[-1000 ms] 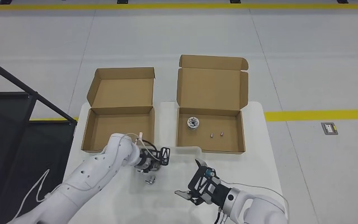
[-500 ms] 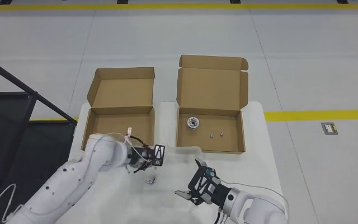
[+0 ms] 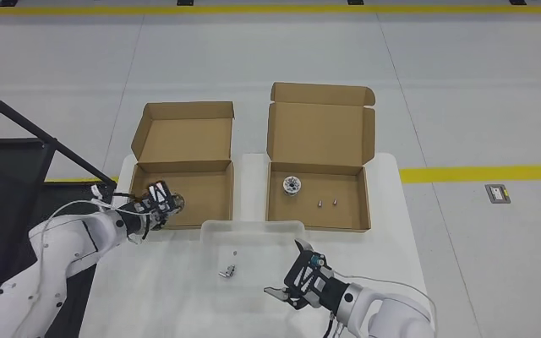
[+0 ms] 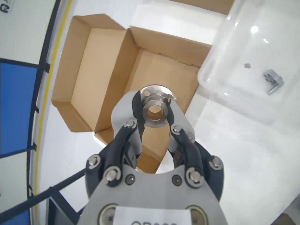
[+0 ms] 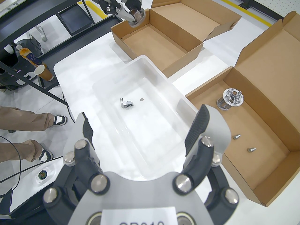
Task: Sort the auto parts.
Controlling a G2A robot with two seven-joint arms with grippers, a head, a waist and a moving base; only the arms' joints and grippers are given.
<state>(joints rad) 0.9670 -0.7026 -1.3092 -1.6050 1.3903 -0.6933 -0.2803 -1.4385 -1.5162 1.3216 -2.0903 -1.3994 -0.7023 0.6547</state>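
On the white table (image 3: 389,245) we see the left gripper (image 3: 161,201) over the 8 o'clock part of the open brown cardboard box on the left (image 3: 203,190). Its fingers are closed tight around a round silver metal flanged bushing (image 4: 154,114), which hangs clear of the box floor. The right gripper (image 5: 144,120) hovers at the table's 6 o'clock edge with its fingers spread wide and nothing between them. It sits just past the 5 o'clock corner of the clear plastic tray (image 3: 254,226). In the tray lie a small silver angled bracket (image 3: 226,271) and, at its 12 o'clock, a tiny grey piece (image 3: 233,252). At 1 o'clock from the tray, the open brown cardboard box on the right (image 3: 338,218) holds a round silver toothed part (image 3: 292,185). Two small silver screws (image 3: 327,202) lie at its 4 o'clock.
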